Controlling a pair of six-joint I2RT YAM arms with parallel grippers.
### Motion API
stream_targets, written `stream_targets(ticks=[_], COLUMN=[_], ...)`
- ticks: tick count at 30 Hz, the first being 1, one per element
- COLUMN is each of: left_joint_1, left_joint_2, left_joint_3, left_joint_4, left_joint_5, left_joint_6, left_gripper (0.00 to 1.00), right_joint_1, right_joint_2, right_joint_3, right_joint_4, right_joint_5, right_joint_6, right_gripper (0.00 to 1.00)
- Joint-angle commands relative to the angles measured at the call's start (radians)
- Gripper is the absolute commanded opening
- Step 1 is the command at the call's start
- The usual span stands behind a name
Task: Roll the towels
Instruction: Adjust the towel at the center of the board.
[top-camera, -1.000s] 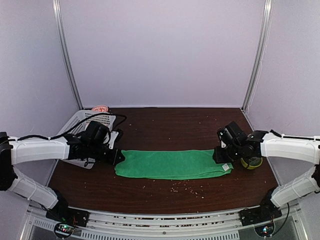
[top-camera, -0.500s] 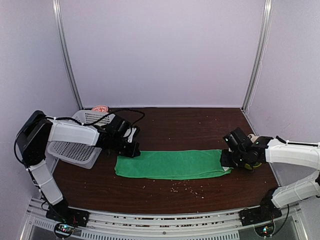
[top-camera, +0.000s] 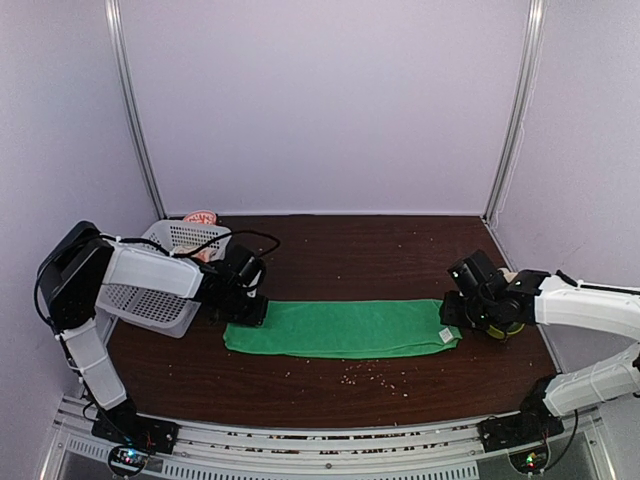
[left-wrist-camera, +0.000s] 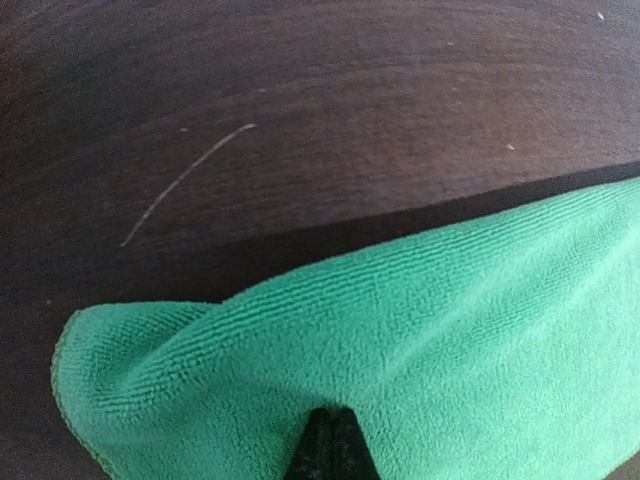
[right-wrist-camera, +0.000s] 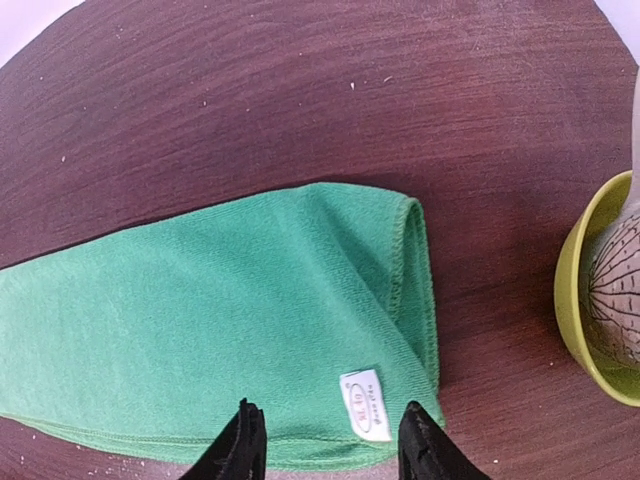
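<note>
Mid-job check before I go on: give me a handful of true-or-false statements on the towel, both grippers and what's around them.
1. The green towel lies flat as a long folded strip on the table, not yet rolled. True.
2. The right gripper has its jaws clamped on the towel's label. False: the jaws stand apart above the towel's right end, with the white label just ahead of the gap.
3. The left gripper has its jaws shut on the towel's left end. True.
4. The white basket sits at the table's right side. False: it sits at the left, behind the left arm.
5. A lime-green bowl stands beside the towel's right end, apart from it. True.
</note>
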Motion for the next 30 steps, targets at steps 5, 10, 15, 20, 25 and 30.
stream_targets(ticks=[5,10,15,20,25,30], left_joint_1=[0.052,0.051,-0.047,-0.136,-0.153,-0.153], left_joint_2=[0.007,-0.039,-0.064,-0.064,-0.026,0.06], left_joint_3=[-0.022,-0.017,0.093,0.212,0.262,0.321], left_joint_4=[-0.237,-0.191,-0.162,-0.145,-0.076,-0.083], left_joint_5=[-0.231,-0.115,0.043,0.13,0.223,0.206], left_joint_6=[-0.082,-0.034,0.045,0.075,0.07,0.075], left_gripper=[0.0,0.0,0.0,0.03,0.07,0.05], right_joint_1=[0.004,0.004,0.002,-0.013,-0.014,-0.02], right_joint_2=[0.005,-0.011,0.019,0.079,0.107,0.188], right_joint_3=[0.021,0.02,0.022,0.0,0.014,0.066], right_joint_4=[-0.064,-0.053,-0.046,-0.031,0.058,0.096], right_joint_5=[0.089,0.088,0.104,0.091,0.021,-0.028], right_joint_6=[0.081,0.06,0.032,0.035,0.071,0.14], right_gripper=[0.52,0.53,0.54,0.54,0.54,0.53])
